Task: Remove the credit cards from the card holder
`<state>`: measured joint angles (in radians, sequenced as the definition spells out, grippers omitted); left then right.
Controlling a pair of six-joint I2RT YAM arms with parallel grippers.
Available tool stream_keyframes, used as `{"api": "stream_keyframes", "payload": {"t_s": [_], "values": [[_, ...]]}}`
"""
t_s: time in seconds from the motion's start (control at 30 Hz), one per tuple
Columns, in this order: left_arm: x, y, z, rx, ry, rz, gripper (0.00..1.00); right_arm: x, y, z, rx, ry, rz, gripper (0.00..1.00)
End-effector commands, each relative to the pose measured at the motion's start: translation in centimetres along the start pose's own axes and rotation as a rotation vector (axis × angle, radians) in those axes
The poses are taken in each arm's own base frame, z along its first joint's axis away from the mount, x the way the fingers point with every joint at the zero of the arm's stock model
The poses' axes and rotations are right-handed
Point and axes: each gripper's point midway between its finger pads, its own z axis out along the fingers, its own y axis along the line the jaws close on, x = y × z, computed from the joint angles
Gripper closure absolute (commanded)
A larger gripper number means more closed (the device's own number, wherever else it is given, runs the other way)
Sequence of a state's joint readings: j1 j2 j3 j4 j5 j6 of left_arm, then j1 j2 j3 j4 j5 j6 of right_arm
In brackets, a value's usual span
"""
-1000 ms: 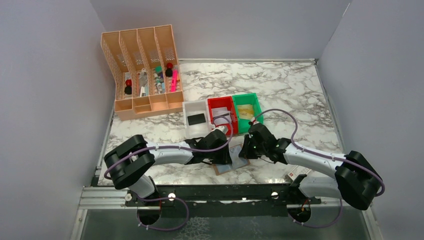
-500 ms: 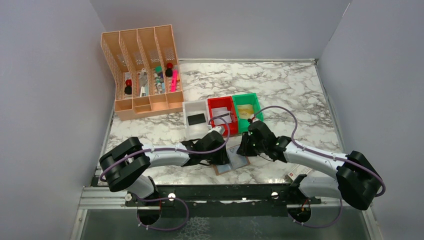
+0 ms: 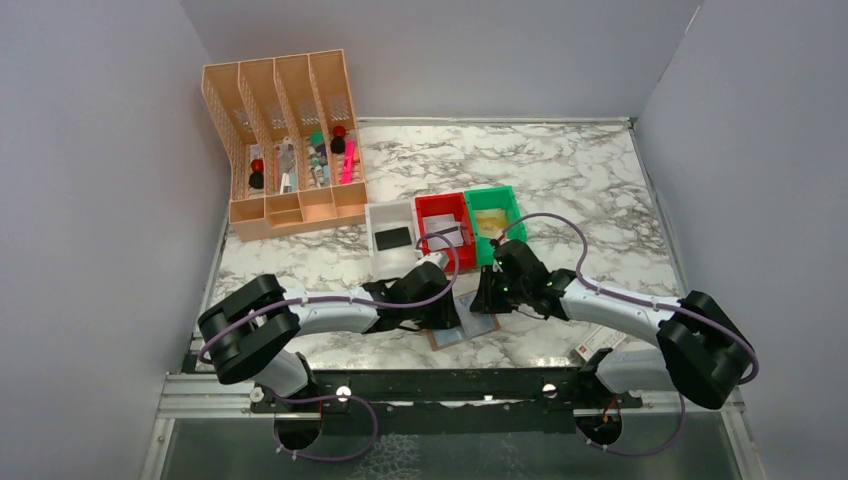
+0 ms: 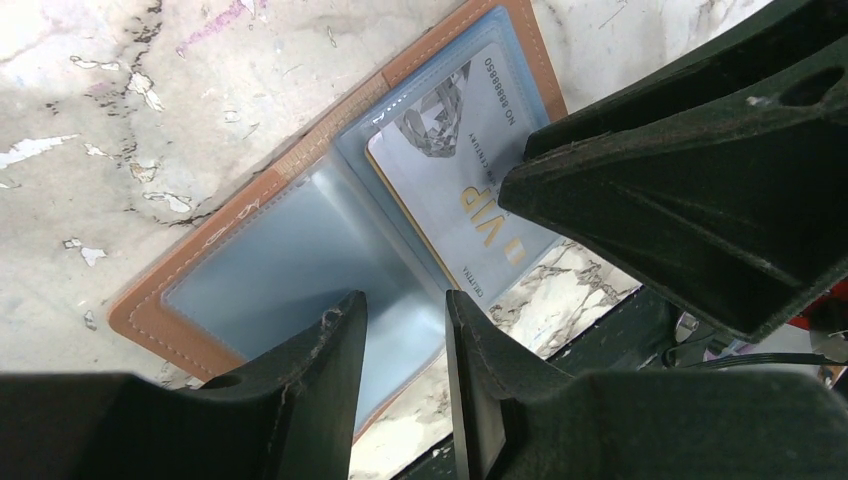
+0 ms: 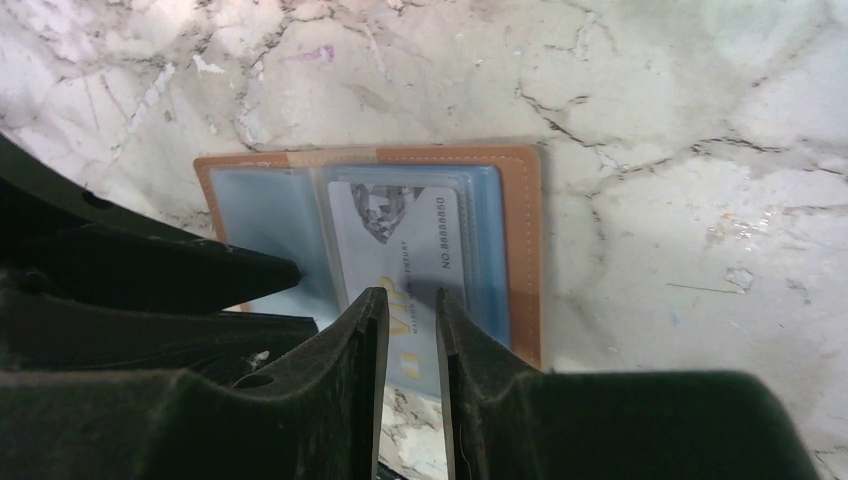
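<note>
The card holder [image 3: 466,324] lies open near the table's front edge, brown-rimmed with pale blue inner faces [image 4: 270,270]. A pale card marked VIP [image 4: 450,170] sits in its right pocket. My left gripper [image 4: 405,300] is low over the empty left face, jaws a narrow gap apart with nothing between them. My right gripper [image 5: 410,295] is right over the VIP card, jaws slightly apart and not closed on it. The two grippers [image 3: 450,308] [image 3: 487,298] nearly meet over the holder [image 5: 520,250].
A white bin [image 3: 371,225] holding a dark card, a red bin [image 3: 445,204] and a green bin [image 3: 512,205] holding a tan card stand just behind the holder. A peach file organizer [image 3: 285,140] is at the back left. A printed slip [image 3: 598,345] lies front right.
My left gripper has drawn back a little to the left, uncovering more of the holder. My right gripper has edged slightly left over the card. The holder has stayed put.
</note>
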<state>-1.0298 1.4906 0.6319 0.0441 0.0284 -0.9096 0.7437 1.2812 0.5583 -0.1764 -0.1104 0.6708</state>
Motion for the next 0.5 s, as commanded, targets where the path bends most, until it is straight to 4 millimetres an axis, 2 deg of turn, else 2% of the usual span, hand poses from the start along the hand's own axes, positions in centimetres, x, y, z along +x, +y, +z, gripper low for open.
{"api": "stream_keyframes", "payload": {"t_s": [0.0, 0.27, 0.37, 0.47], "values": [[-0.2, 0.9, 0.0, -0.040, -0.021, 0.015, 0.61, -0.4, -0.4, 0.2, 0.024, 0.004, -0.014, 0.70], [-0.6, 0.5, -0.1, -0.039, -0.027, 0.032, 0.61, -3.7, -0.2, -1.9, 0.077, -0.091, -0.101, 0.67], [-0.8, 0.4, -0.1, -0.041, -0.030, 0.036, 0.61, -3.7, -0.7, -1.7, 0.090, -0.094, -0.109, 0.63], [-0.9, 0.3, 0.0, -0.042, -0.028, 0.040, 0.61, -2.8, -1.2, -0.9, 0.084, -0.062, -0.094, 0.63]]}}
